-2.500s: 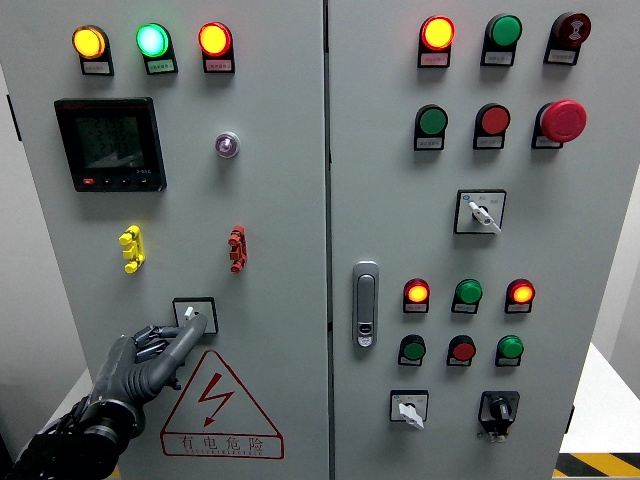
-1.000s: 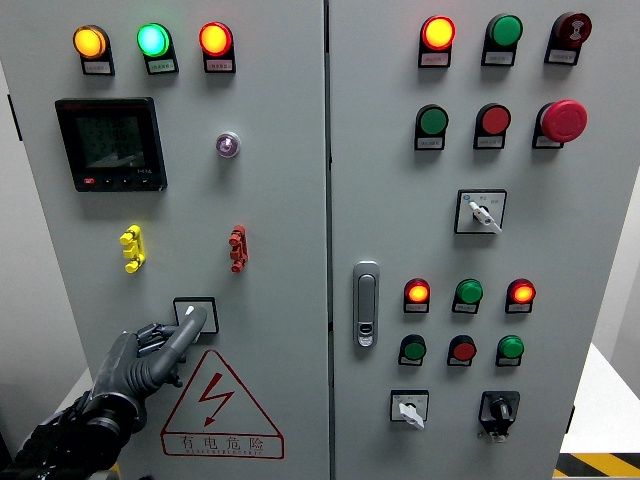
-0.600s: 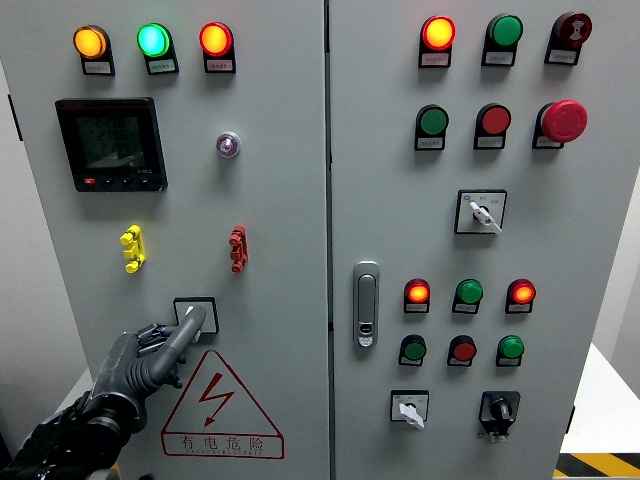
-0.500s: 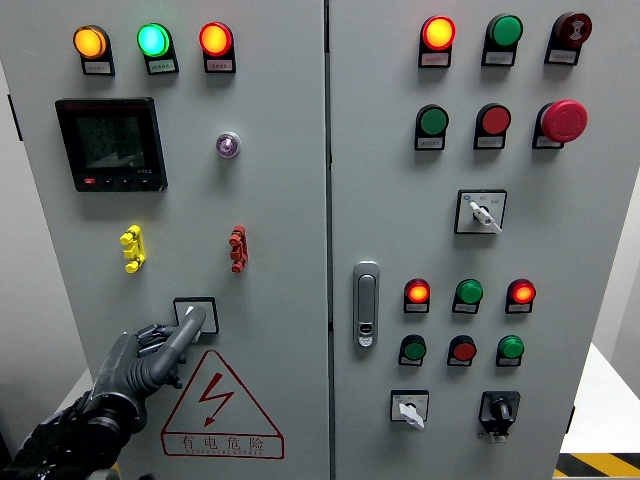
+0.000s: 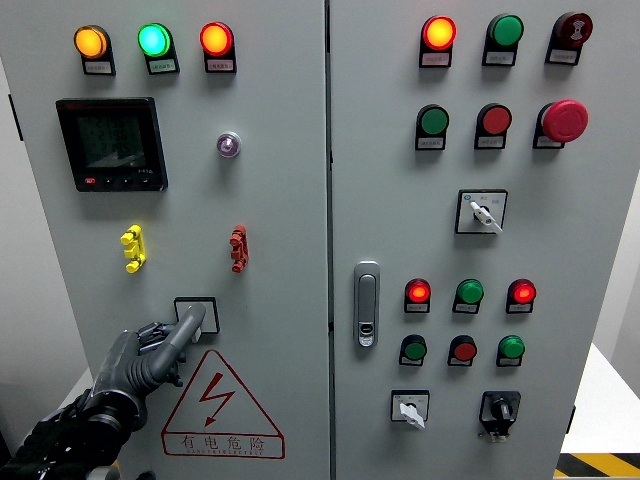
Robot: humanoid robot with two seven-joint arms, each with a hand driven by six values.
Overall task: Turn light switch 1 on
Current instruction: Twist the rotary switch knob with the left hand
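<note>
Barely anything has shifted since the earlier frames: the left hand (image 5: 140, 365) has held its pose at the lower left of the control cabinet (image 5: 290, 400), only its raised fingertip sitting a touch higher on the switch plate. Its index finger (image 5: 183, 332) is stretched up and to the right while the other fingers are curled in against the palm; nothing is held. The fingertip rests on the rotary selector switch (image 5: 196, 314), covering its knob, so the knob's position cannot be told.

Just below and right of the finger sits the red-bordered high-voltage warning triangle (image 5: 221, 403). Above the fingertip are a yellow terminal clip (image 5: 132, 248) and a red terminal clip (image 5: 238, 248), and higher still the digital meter (image 5: 111, 143) and a small round key lock (image 5: 227, 145). Topmost above the hand glow three indicator lamps (image 5: 153, 40): amber, green and red.

Well to the right of the finger, past the door seam, the door latch handle (image 5: 367, 303) stands upright, with rows of lamps and push buttons around it.
</note>
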